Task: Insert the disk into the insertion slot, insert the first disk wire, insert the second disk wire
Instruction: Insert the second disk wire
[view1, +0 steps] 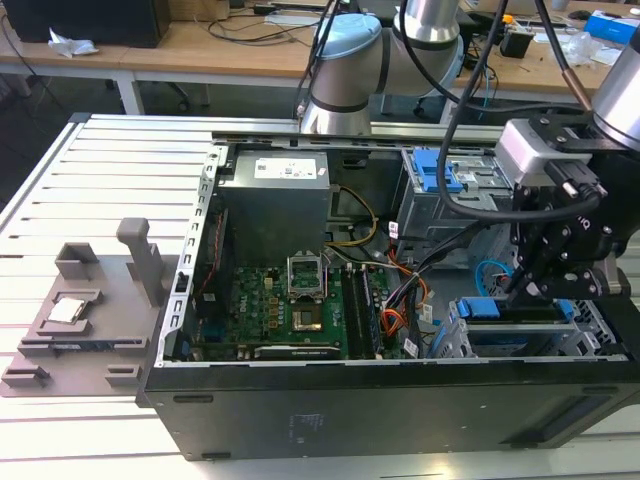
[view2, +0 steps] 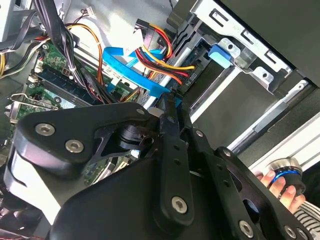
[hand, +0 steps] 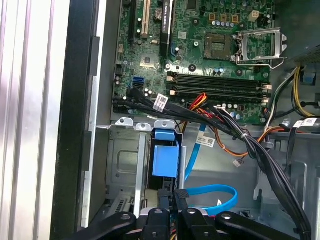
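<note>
The disk sits inside the insertion slot (view1: 590, 342), a silver cage at the case's corner on the exterior view's right. Its bright blue caddy edge (view1: 505, 310) shows there, and the caddy's blue tab (hand: 165, 156) (view2: 220, 54) shows in both wrist views. My gripper (view1: 522, 290) hangs right over the caddy's end. In both wrist views its black fingers (hand: 174, 196) (view2: 170, 98) are pressed together on the dark plug of a blue disk wire (hand: 212, 191) (view2: 131, 64). That wire loops beside the cage. A red, yellow and black wire bundle (view2: 157, 47) with its own plug lies loose nearby.
A taller grey cage with a blue latch (view1: 432, 170) stands behind the slot. The motherboard (view1: 300, 300) and power supply (view1: 275, 195) fill the case's middle, crossed by a thick black cable bundle (hand: 240, 132). A grey fixture (view1: 90, 310) lies on the slatted table. Fingers (view2: 287, 192) rest by a blue-ringed knob.
</note>
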